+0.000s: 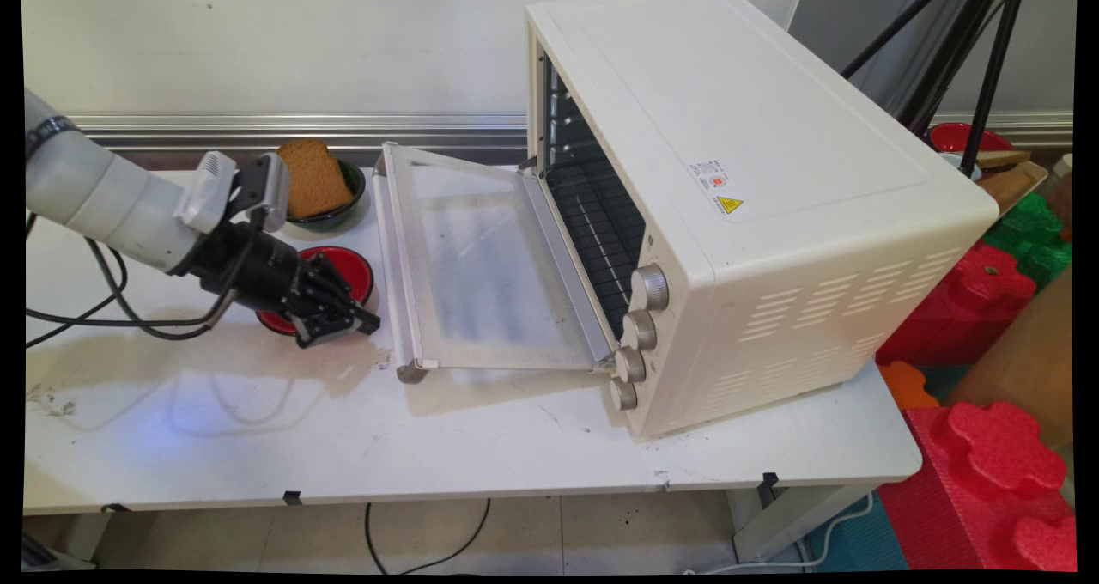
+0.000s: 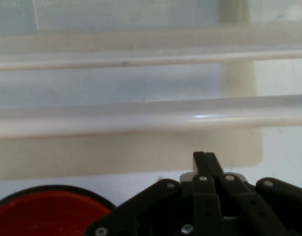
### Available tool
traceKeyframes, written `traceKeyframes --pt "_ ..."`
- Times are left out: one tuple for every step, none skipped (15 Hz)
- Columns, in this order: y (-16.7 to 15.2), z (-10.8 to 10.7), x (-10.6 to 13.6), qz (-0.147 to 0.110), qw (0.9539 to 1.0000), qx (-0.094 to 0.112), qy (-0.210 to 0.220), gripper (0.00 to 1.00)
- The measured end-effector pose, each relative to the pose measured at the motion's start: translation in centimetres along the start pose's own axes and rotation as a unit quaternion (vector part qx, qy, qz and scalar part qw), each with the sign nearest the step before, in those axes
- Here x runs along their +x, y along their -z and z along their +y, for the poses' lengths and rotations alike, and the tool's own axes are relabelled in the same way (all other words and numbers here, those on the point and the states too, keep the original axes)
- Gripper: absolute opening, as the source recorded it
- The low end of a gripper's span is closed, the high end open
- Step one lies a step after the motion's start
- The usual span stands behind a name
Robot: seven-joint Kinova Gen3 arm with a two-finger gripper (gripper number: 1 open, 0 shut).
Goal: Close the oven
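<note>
The black two-finger gripper (image 1: 339, 318) is held low over the white table (image 1: 429, 447), its fingers (image 2: 206, 162) pressed together with nothing between them. The shallow red dish with a dark rim (image 1: 352, 268) lies directly beneath and could be clipped if the hand dipped. Just beyond, the cream oven door's bar handle (image 1: 388, 258) could be struck. Farther back, a slice of brown toast (image 1: 313, 179) stands in a dark green bowl (image 1: 350, 202), beside the cream toaster oven (image 1: 755, 180).

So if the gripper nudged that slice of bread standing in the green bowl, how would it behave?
The bread slice stands on edge, leaning in the green bowl, so it would probably topple at a light touch. It looks toasted and brown, so likely stiff but crumbly. It is probably light, so a nudge would likely shift it, not the bowl.
</note>
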Motion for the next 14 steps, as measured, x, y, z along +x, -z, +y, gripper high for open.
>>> traceKeyframes --pt "-0.4 0.0 0.2 0.001 1.0 0.002 0.001 0.0" --pt "-0.7 0.0 0.3 0.001 1.0 0.005 0.002 0.0" --pt "-0.9 0.0 0.4 0.002 1.0 0.006 0.003 0.0" --pt "-1.2 0.0 0.5 0.002 1.0 0.008 0.004 0.0" --pt "-1.5 -0.1 0.6 0.003 0.9999 0.01 0.005 0.0" --pt "-1.7 -0.1 0.7 0.005 0.9999 0.012 0.007 0.0" --pt "-2.0 -0.1 0.8 0.006 0.9998 0.014 0.009 0.0" --pt "-2.2 -0.1 0.9 0.009 0.9998 0.016 0.01 0.0" --pt "-2.4 -0.2 1.1 0.011 0.9997 0.018 0.011 0.0" --pt "-2.5 -0.2 1.2 0.013 0.9996 0.021 0.013 0.0" --pt "-2.6 -0.2 1.2 0.015 0.9995 0.023 0.014 0.0" --pt "-2.6 -0.3 1.3 0.017 0.9994 0.025 0.014 0.0" --pt "-2.5 -0.4 1.4 0.021 0.9993 0.027 0.015 0.0" --pt "-2.4 -0.4 1.6 0.025 0.9992 0.03 0.014 0.0"
